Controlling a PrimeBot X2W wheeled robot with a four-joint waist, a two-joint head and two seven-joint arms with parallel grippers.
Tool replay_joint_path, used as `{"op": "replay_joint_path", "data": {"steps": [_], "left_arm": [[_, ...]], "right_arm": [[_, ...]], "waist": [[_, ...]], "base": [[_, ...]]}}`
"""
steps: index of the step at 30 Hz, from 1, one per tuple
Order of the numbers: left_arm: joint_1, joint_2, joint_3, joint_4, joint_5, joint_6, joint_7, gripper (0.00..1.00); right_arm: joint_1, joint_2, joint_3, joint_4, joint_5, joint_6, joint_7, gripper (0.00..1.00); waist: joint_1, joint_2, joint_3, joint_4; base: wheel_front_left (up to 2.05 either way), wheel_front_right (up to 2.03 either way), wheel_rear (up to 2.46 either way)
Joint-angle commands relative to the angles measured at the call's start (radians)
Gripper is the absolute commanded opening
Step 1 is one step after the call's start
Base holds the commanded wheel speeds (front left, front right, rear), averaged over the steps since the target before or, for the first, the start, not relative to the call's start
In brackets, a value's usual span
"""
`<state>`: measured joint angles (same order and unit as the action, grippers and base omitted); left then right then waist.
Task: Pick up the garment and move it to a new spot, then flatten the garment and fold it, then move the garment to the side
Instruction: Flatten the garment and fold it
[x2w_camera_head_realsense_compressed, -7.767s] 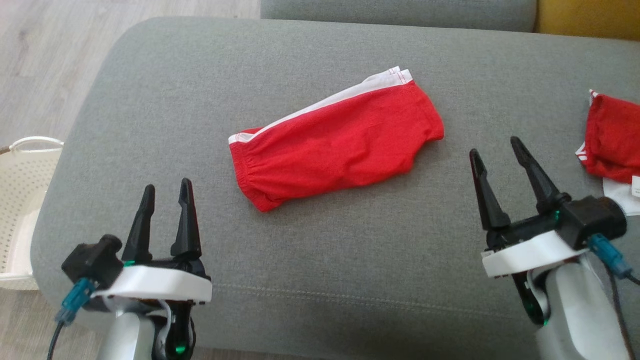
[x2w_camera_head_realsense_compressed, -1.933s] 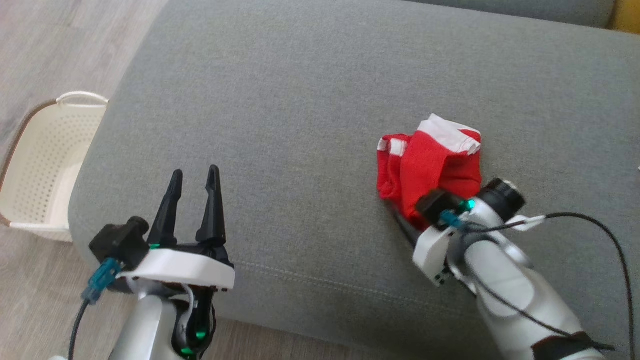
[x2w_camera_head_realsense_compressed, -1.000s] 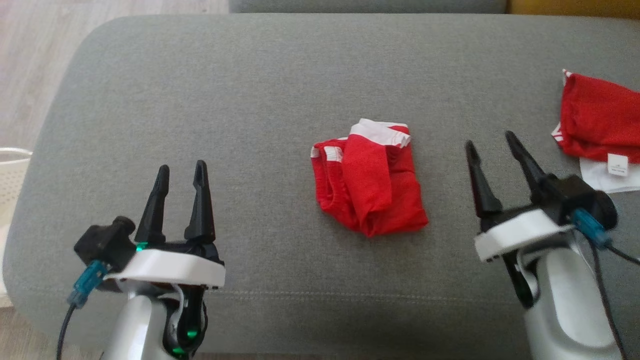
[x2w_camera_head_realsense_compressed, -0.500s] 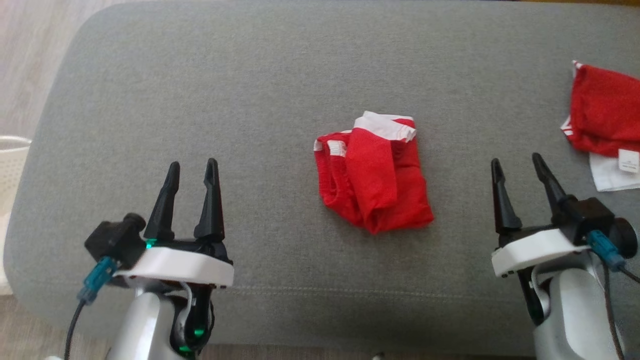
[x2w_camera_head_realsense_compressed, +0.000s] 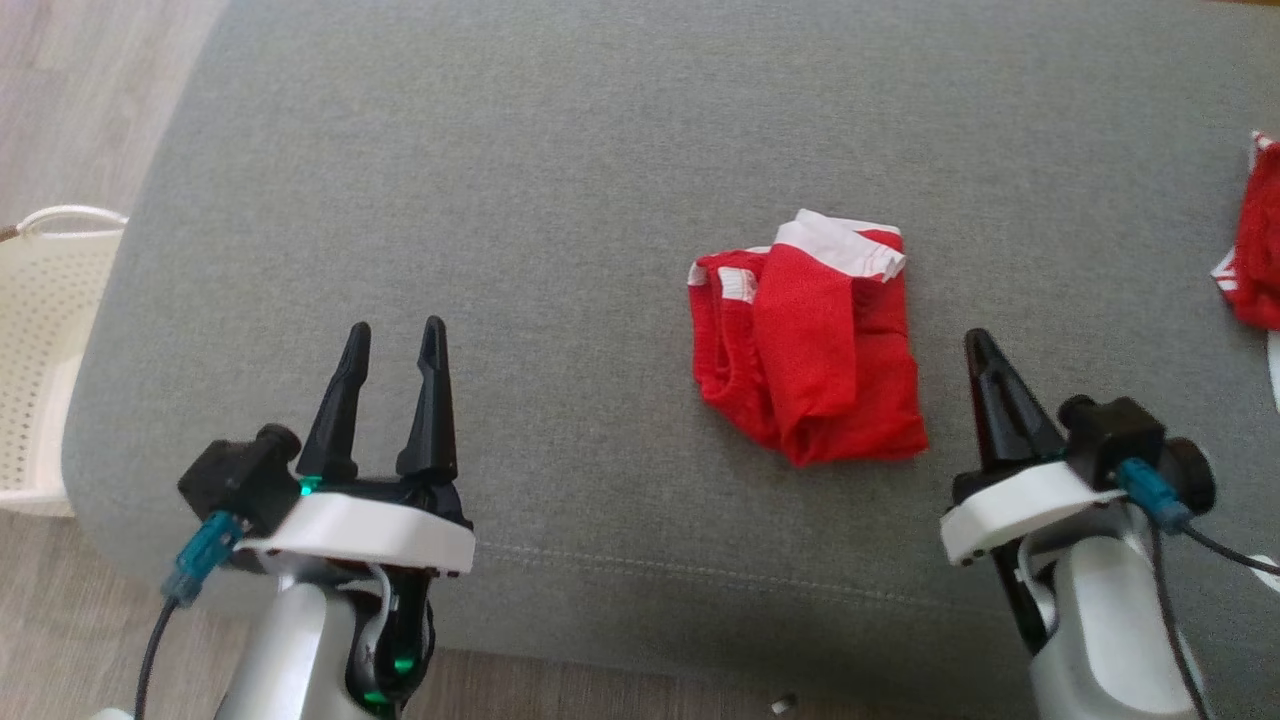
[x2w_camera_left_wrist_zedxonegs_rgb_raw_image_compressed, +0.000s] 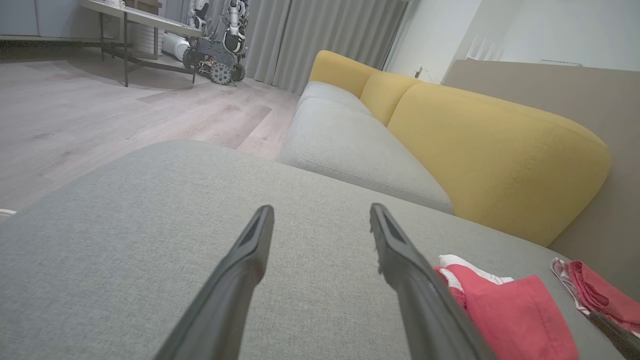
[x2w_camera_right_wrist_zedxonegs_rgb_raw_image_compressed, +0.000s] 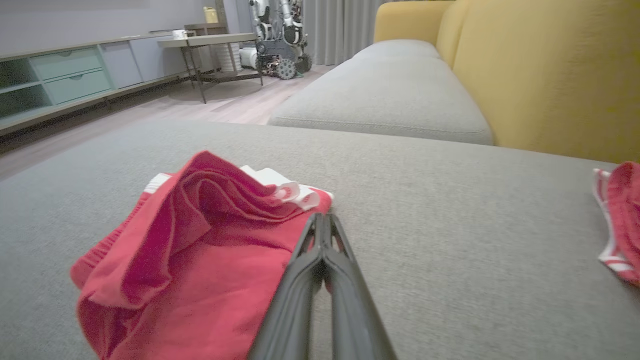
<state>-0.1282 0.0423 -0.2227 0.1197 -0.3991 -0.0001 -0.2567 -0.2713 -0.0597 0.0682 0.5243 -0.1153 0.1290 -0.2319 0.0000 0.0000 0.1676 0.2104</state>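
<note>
Shows the garment (x2w_camera_head_realsense_compressed: 808, 345) right of centre in the head view, a red bundle with a white band along its upper edge, lying on the grey cushion (x2w_camera_head_realsense_compressed: 520, 180). Hides the lower layers under a folded-over flap; cannot make out how many folds. Puts the right gripper (x2w_camera_head_realsense_compressed: 975, 340) just beside the garment's lower right edge, fingers pressed together, pinching nothing; overlaps the red edge in the right wrist view, so cannot tell contact there. Cuts off a second red garment (x2w_camera_head_realsense_compressed: 1255, 265) at the right frame edge. Places the left gripper (x2w_camera_head_realsense_compressed: 396, 326) at lower left, fingers spread, well apart from the garment. Crops a white basket (x2w_camera_head_realsense_compressed: 40, 340) at the left edge, on the wooden floor (x2w_camera_head_realsense_compressed: 70, 80). Leaves bare cushion above and left of the garment. Sets yellow backrests (x2w_camera_left_wrist_zedxonegs_rgb_raw_image_compressed: 500, 150) beyond in the wrist views.
</note>
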Motion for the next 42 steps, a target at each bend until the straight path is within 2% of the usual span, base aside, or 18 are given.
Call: {"op": "replay_joint_path", "data": {"steps": [1,14,21,32,42], "left_arm": [[-0.044,0.008,0.032,-0.029,0.0,-0.001,-0.005,1.0],[-0.045,0.008,0.028,-0.029,0.0,-0.002,-0.005,1.0],[-0.054,0.008,0.012,-0.033,-0.011,0.003,-0.005,1.0],[-0.058,0.008,-0.013,-0.032,-0.038,0.016,-0.005,1.0],[-0.042,0.008,-0.005,-0.029,-0.046,0.023,-0.005,1.0]], "right_arm": [[-0.033,0.008,0.036,-0.017,0.015,0.002,-0.013,0.0],[-0.103,0.009,0.093,0.131,0.041,0.002,-0.011,0.0],[-0.162,0.007,0.075,0.211,0.052,0.002,-0.005,0.0],[-0.251,-0.031,0.092,0.336,0.094,0.002,0.044,0.0],[-0.328,-0.027,0.114,0.34,0.103,0.002,0.014,0.0]], "waist": [[0.0,0.0,0.001,0.008],[0.0,0.0,0.015,0.047],[0.0,0.0,0.034,0.077],[0.0,0.0,0.055,0.146],[0.0,0.0,0.035,0.185]], "base": [[0.0,0.0,0.0],[0.0,0.0,0.0],[0.0,0.0,0.0],[0.0,0.0,0.0],[0.0,0.0,0.0]]}}
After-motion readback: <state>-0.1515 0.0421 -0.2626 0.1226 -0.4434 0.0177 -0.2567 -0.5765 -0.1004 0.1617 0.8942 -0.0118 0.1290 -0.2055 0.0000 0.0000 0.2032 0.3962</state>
